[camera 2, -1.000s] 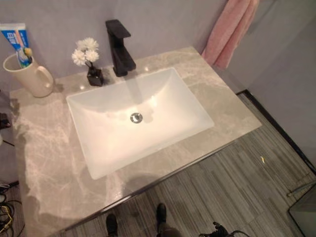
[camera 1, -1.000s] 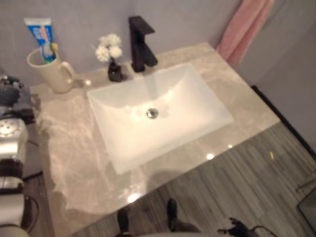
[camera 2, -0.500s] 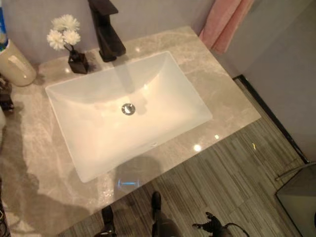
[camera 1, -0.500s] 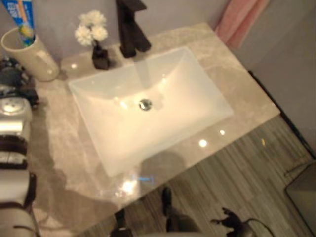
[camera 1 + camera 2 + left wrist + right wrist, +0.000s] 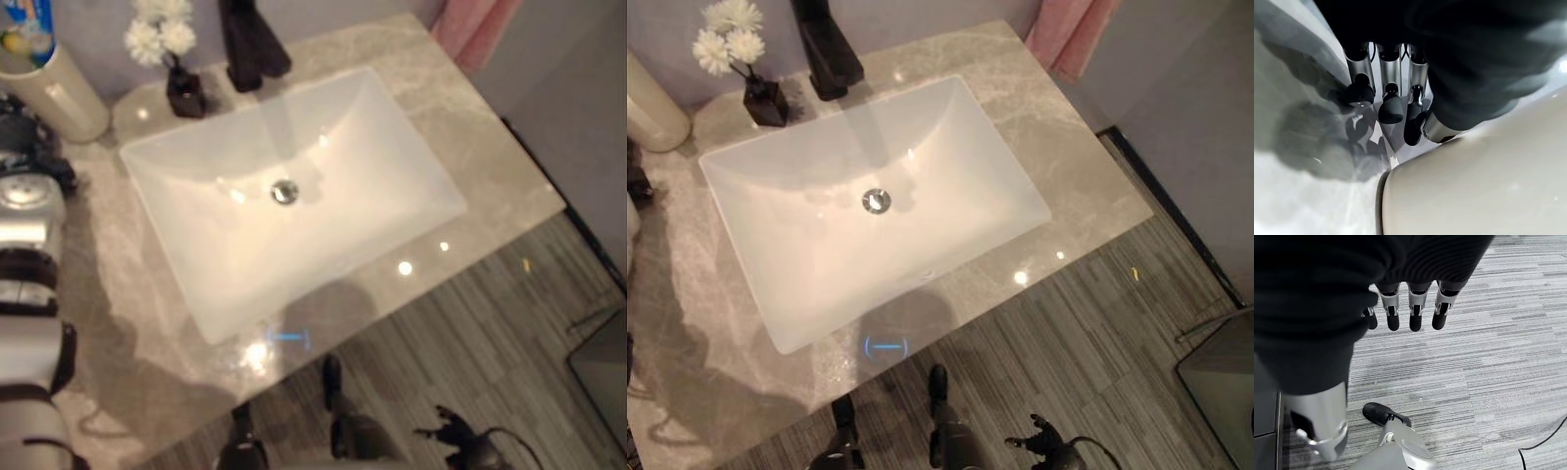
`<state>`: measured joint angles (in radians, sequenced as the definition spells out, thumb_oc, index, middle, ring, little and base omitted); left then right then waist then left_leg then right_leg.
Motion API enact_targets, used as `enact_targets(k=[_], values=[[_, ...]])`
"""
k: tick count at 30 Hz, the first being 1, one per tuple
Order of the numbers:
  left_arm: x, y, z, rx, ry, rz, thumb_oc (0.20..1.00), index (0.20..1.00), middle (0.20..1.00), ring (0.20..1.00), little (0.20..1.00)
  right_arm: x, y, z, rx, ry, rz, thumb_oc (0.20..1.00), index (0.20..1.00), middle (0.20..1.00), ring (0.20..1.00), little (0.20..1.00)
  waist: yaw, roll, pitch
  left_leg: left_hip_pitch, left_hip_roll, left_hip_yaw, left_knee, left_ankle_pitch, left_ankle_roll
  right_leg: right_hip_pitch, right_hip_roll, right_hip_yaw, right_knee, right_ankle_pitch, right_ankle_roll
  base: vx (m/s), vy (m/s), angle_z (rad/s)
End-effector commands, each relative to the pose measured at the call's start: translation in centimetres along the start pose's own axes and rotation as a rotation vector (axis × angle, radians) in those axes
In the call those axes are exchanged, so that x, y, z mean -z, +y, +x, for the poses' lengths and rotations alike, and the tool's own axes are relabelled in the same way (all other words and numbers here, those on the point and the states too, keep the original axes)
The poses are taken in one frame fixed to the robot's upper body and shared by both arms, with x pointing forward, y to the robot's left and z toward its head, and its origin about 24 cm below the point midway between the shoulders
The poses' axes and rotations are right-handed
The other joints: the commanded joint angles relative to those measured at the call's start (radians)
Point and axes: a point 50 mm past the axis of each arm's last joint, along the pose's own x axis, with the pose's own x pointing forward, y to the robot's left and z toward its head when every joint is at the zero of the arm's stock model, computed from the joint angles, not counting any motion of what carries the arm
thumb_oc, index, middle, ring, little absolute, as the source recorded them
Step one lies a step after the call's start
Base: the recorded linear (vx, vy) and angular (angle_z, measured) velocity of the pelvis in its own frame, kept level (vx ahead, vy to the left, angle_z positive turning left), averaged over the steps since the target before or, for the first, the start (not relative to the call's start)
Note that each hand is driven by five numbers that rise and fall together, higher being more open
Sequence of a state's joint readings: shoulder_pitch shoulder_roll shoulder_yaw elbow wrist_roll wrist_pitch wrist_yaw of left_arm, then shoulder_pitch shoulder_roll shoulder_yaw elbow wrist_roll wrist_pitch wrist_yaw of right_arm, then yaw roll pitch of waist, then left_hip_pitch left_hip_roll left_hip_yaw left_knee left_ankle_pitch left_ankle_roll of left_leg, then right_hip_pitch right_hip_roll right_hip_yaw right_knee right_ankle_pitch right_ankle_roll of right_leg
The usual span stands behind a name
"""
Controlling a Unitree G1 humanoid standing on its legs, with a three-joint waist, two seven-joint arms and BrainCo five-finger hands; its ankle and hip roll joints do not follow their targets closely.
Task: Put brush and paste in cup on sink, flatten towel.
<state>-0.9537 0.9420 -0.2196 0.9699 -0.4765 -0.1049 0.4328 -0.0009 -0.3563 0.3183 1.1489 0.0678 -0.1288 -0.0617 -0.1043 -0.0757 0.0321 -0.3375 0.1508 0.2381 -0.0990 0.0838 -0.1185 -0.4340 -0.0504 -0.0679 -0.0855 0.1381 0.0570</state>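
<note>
Cup (image 5: 59, 93) upper left, paste (image 5: 27, 22) and brush (image 5: 14, 42) standing in it; my left hand (image 5: 1388, 95) is held level, low over the counter just beside it. Sink (image 5: 872, 196) centre frame, pink towel (image 5: 1070, 34) upper right. My right hand (image 5: 1408, 308) dangles loose, holding nothing, over floor (image 5: 1488, 357).

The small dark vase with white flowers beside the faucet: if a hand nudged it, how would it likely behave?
The vase looks narrow-based with flowers standing well above it, so it would probably tip rather than slide. The polished countertop might let it skid first. It sits close to the basin edge, so it could topple in.
</note>
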Motion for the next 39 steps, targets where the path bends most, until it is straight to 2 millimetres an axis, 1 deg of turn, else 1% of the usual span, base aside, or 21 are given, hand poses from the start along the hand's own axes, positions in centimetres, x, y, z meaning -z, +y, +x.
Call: enact_targets(k=[1,5,8,15,17,20,21,28,31,32,34,35,37,39], values=[[-4.3,-0.8,1.2,-0.023,-0.074,-0.166,0.200,0.200,0.200,0.200,0.200,-1.4,-2.0,0.3,0.065,-0.048,0.003,1.000,1.000,1.000,1.000,1.000,-0.040,0.019,0.033,0.007,-0.032,-0.093,0.012,-0.046,0.051,0.044,0.041,-0.069,-0.002,-0.065,0.048,0.00,0.000,0.00],[-4.5,-0.6,1.5,-0.053,-0.050,-0.192,0.200,0.200,0.200,0.200,0.200,-1.7,-1.9,0.3,0.061,-0.063,0.004,1.000,1.000,1.000,1.000,1.000,-0.048,0.015,0.033,-0.004,-0.030,-0.087,0.012,-0.045,0.050,0.029,0.046,-0.063,-0.002,-0.061,0.048,0.00,-0.008,-0.01],[-4.8,-0.9,1.6,-0.074,-0.025,-0.237,0.200,0.200,0.200,0.200,0.200,-1.7,-1.8,0.3,0.060,-0.064,0.007,1.000,1.000,1.000,1.000,1.000,-0.058,0.013,0.035,-0.010,-0.027,-0.082,0.012,-0.044,0.048,0.020,0.048,-0.061,-0.002,-0.058,0.049,0.01,-0.036,-0.03],[-6.0,-1.0,1.9,-0.103,-0.019,-0.318,0.200,0.200,0.200,0.200,0.200,-2.3,-1.8,0.4,0.066,-0.085,0.019,1.000,1.000,1.000,1.000,1.000,-0.074,0.004,0.032,-0.022,-0.018,-0.070,0.012,-0.034,0.038,0.000,0.057,-0.054,-0.002,-0.051,0.049,0.02,-0.030,-0.05],[-6.4,-0.7,2.1,-0.116,-0.020,-0.337,0.200,0.200,0.200,0.200,0.200,-2.7,-1.8,0.4,0.067,-0.103,0.024,1.000,1.000,1.000,1.000,1.000,-0.081,-0.001,0.032,-0.024,-0.014,-0.064,0.012,-0.028,0.035,-0.008,0.063,-0.047,-0.002,-0.047,0.049,0.04,-0.044,-0.04],[-6.6,-0.6,2.2,-0.118,-0.022,-0.340,0.200,0.200,0.200,0.200,0.200,-2.7,-1.7,0.4,0.067,-0.109,0.024,1.000,1.000,1.000,1.000,1.000,-0.082,-0.003,0.031,-0.025,-0.009,-0.060,0.012,-0.025,0.032,-0.012,0.067,-0.046,-0.002,-0.047,0.048,0.01,-0.015,-0.02],[-7.2,-0.7,2.3,-0.117,-0.032,-0.348,0.200,0.200,0.200,0.200,0.200,-2.8,-1.7,0.4,0.063,-0.115,0.025,1.000,1.000,1.000,1.000,1.000,-0.087,-0.005,0.030,-0.028,-0.006,-0.056,0.012,-0.022,0.030,-0.019,0.070,-0.044,-0.002,-0.046,0.047,0.03,-0.037,-0.06],[-7.7,-1.3,2.2,-0.100,-0.041,-0.348,0.200,0.200,0.200,0.200,0.200,-2.8,-1.5,0.4,0.059,-0.118,0.025,1.000,1.000,1.000,1.000,1.000,-0.090,-0.006,0.031,-0.027,0.000,-0.048,0.012,-0.019,0.027,-0.024,0.075,-0.041,-0.002,-0.046,0.045,0.02,-0.020,-0.02],[-7.8,-1.9,2.0,-0.091,-0.047,-0.355,0.200,0.200,0.200,0.200,0.200,-2.9,-1.5,0.3,0.057,-0.126,0.027,1.000,1.000,1.000,1.000,1.000,-0.090,-0.008,0.030,-0.023,0.002,-0.044,0.012,-0.018,0.025,-0.025,0.078,-0.038,-0.002,-0.046,0.044,0.03,-0.008,-0.04],[-7.7,-2.5,1.7,-0.080,-0.042,-0.359,0.200,0.200,0.200,0.200,0.200,-2.7,-1.4,0.3,0.057,-0.119,0.025,1.000,1.000,1.000,1.000,1.000,-0.087,0.000,0.029,-0.009,0.009,-0.055,0.012,-0.033,0.019,-0.011,0.082,-0.034,-0.002,-0.057,0.050,0.06,-0.010,-0.06],[-7.7,-3.8,1.3,-0.059,-0.042,-0.365,0.200,0.200,0.200,0.200,0.200,-2.6,-1.5,0.3,0.061,-0.117,0.013,1.000,1.000,1.000,1.000,1.000,-0.082,0.004,0.028,-0.003,0.007,-0.056,0.012,-0.029,0.021,-0.006,0.080,-0.038,-0.002,-0.061,0.046,0.03,-0.008,-0.01],[-7.7,-3.8,1.3,-0.059,-0.042,-0.365,0.200,0.200,0.200,0.200,0.200,-2.6,-1.5,0.3,0.061,-0.116,0.013,1.000,1.000,1.000,1.000,1.000,-0.082,0.005,0.028,-0.002,0.007,-0.056,0.012,-0.029,0.020,-0.005,0.080,-0.038,-0.002,-0.062,0.046,0.00,0.000,0.00],[-7.5,-4.9,0.8,-0.038,-0.033,-0.357,0.200,0.200,0.200,0.200,0.200,-2.6,-1.4,0.3,0.062,-0.117,0.004,1.000,1.000,1.000,1.000,1.000,-0.075,0.012,0.027,0.005,0.006,-0.057,0.012,-0.029,0.021,0.002,0.078,-0.044,-0.002,-0.066,0.043,0.00,0.000,0.00],[-7.2,-5.4,0.6,-0.030,-0.028,-0.350,0.200,0.200,0.200,0.200,0.200,-2.7,-1.5,0.3,0.063,-0.117,-0.002,1.000,1.000,1.000,1.000,1.000,-0.071,0.015,0.028,0.006,0.005,-0.059,0.012,-0.030,0.021,0.005,0.077,-0.048,-0.002,-0.068,0.042,-0.03,-0.010,0.00]])
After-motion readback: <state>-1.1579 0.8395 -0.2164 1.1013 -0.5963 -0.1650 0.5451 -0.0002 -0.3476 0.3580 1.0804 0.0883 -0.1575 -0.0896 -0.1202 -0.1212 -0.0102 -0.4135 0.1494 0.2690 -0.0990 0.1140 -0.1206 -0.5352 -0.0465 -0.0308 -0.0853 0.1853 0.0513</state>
